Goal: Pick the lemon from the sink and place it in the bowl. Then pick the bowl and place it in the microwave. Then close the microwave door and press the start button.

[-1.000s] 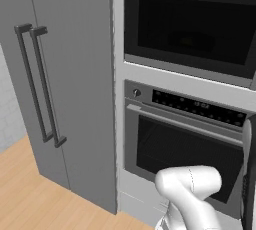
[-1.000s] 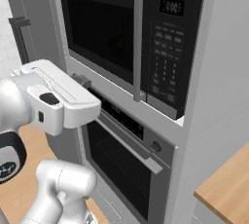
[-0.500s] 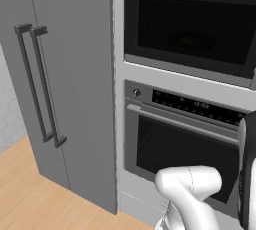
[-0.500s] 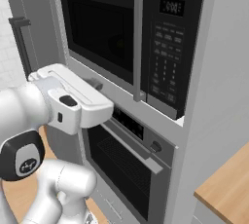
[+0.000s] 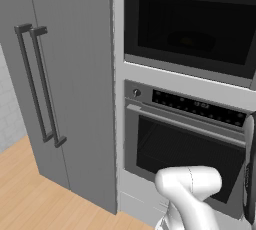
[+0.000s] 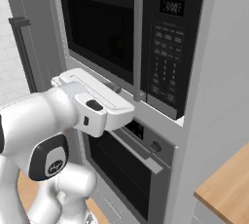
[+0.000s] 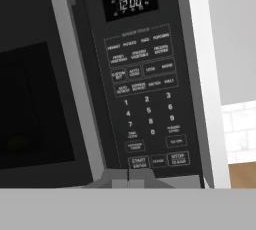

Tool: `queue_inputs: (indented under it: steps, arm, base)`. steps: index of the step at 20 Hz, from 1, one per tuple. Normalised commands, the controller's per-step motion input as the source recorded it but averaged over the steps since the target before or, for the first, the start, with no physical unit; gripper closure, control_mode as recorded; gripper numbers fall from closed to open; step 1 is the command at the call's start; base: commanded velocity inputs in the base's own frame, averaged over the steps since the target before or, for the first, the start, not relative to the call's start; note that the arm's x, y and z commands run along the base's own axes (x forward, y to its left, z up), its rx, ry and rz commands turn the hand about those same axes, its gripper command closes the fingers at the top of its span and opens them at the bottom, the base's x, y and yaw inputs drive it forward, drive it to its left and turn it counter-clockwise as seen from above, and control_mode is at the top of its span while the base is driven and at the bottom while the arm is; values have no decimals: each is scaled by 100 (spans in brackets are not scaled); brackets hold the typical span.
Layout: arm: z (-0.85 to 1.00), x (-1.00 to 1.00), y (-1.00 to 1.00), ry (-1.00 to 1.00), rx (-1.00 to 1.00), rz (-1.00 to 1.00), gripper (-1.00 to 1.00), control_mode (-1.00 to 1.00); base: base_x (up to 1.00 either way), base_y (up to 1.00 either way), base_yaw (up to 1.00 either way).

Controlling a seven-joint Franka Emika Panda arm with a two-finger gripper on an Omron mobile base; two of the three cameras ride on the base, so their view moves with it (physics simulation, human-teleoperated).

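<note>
Beside the flat black microwave door (image 6: 104,35), glossy keypad (image 7: 147,111); gripper (image 7: 128,176) pinched.

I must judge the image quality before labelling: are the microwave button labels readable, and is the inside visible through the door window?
Hand view: the microwave control strip is slightly soft; the clock digits and number keys read, the small labels are blurred. Left base view: the microwave door window is very dark, with only a faint yellowish shape behind it. Right base view: the window is near black, without glare.

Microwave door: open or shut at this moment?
Shut. The microwave door sits flush against the control panel, its handle beside the keypad.
</note>
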Motion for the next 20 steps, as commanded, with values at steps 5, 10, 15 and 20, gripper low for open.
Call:
queue_inputs:
  steps: [5, 10, 15, 20]
  arm:
    - [-11, 22, -11, 0, 0, 0, 100, -100]
    - [-10, 15, -2, 0, 0, 0, 100, -100]
    - [-3, 4, -20, 0, 2, 0, 100, -100]
    - [-9, 8, -23, 0, 4, 0, 100, -100]
  base:
    - [0, 0, 0]
    - [0, 0, 0]
    - [0, 0, 0]
    - [0, 0, 0]
